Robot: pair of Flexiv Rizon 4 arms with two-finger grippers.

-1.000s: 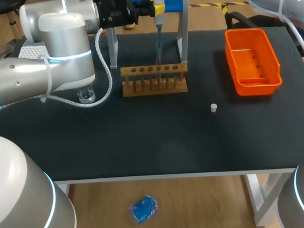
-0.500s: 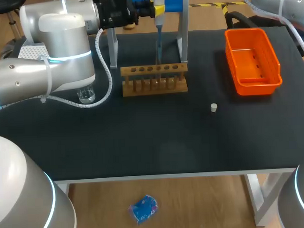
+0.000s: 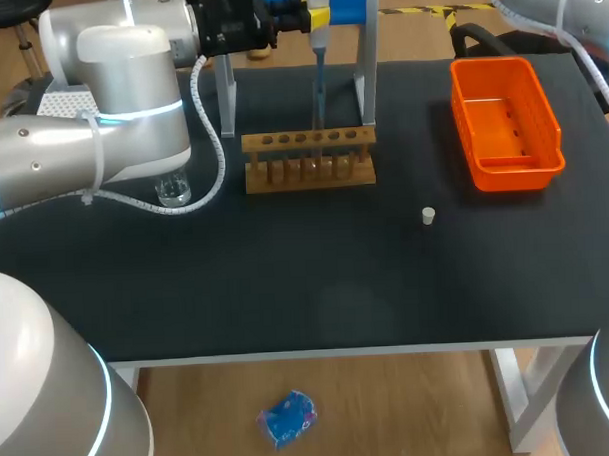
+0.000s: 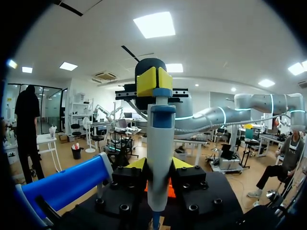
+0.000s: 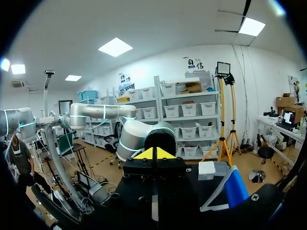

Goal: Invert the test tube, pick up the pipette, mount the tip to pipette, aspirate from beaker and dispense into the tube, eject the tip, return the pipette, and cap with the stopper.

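Head view. Nothing has shifted across the last second. The left arm (image 3: 110,95) stays reached across over the wooden rack, in front of the stand (image 3: 316,278), with the left gripper (image 3: 297,16) at the pipette (image 3: 318,82). The pipette is held upright, its thin lower end in the clear tube in the wooden rack (image 3: 309,158). The beaker (image 3: 172,190) sits under the left arm. The white stopper (image 3: 428,217) lies loose and well apart from the rack, between it and the orange tray (image 3: 540,100). The right arm (image 3: 562,4) is at the far corner, with its gripper out of sight here.

Left wrist view. The pipette body (image 4: 159,143) stands between the yellow fingertips (image 4: 181,164), which press it from both sides. It looks gripped, not merely flanked.

Right wrist view. The right gripper (image 5: 153,154) has its fingers pinched together on nothing.

Reading: dispensing into the tube at the rack. Whether the plunger is being pressed just now cannot be told from here. Capping is not yet done.
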